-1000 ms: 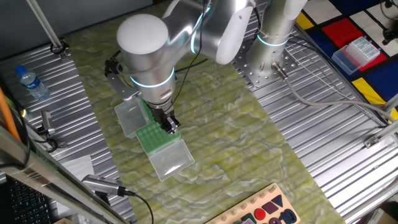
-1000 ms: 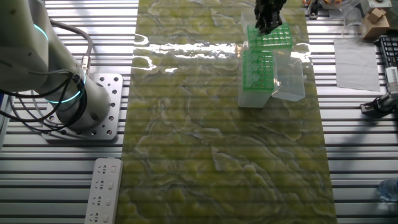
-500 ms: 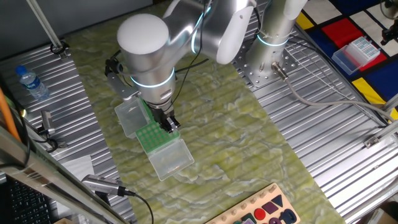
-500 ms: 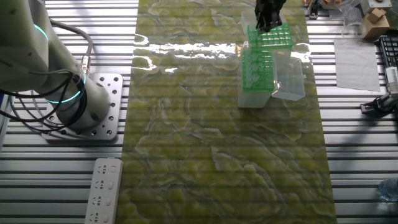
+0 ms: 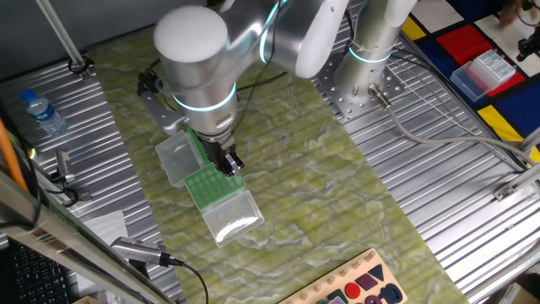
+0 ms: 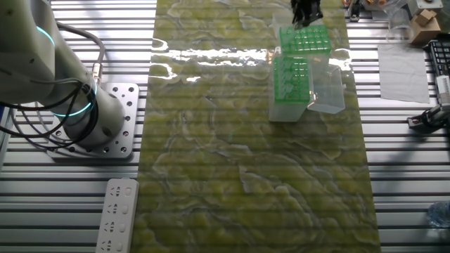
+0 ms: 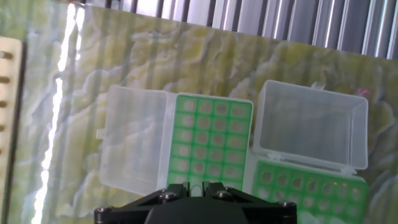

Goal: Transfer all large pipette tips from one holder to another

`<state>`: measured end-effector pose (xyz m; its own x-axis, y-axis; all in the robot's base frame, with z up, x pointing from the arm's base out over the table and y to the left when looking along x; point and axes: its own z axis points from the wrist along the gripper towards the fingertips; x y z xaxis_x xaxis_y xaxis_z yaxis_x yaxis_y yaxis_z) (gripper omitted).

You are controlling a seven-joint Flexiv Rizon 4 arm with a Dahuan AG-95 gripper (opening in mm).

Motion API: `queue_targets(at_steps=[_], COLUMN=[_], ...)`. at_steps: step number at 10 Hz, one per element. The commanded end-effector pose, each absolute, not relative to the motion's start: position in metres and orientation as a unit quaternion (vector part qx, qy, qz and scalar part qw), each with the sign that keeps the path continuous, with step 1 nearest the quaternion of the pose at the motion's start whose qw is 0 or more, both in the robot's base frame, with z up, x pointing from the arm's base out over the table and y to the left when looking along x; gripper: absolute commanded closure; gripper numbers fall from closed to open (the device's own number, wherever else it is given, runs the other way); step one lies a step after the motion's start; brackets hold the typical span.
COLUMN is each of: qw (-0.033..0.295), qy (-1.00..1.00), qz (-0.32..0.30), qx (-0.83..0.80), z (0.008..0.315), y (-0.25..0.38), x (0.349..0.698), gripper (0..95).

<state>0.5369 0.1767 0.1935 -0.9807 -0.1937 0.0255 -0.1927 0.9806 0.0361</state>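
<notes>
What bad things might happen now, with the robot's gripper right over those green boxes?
Two risks, as guesses. The two green racks sit pressed together, so the gripper might aim at the wrong hole or nudge one rack. Their clear lids stand open beside them, and a sideways move might bump one and shift a rack. Whether the gripper holds a tip cannot be seen.

Silver arm bent low over the table, black claw (image 5: 229, 162) pointing straight down, fingers close together
</notes>
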Motion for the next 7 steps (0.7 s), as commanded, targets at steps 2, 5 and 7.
queue_targets(at_steps=[2,5,7], qw=[0.019,0.026,0.034], qy=[-0.994,-0.993,-0.992], qz=[-0.022,-0.029,-0.041], qx=[0.104,0.114,0.111], z=[0.212,0.236,0.254], y=[0.172,0.164,0.163], x=[0.541,0.549,0.554], gripper=[95.0,95.0,95.0])
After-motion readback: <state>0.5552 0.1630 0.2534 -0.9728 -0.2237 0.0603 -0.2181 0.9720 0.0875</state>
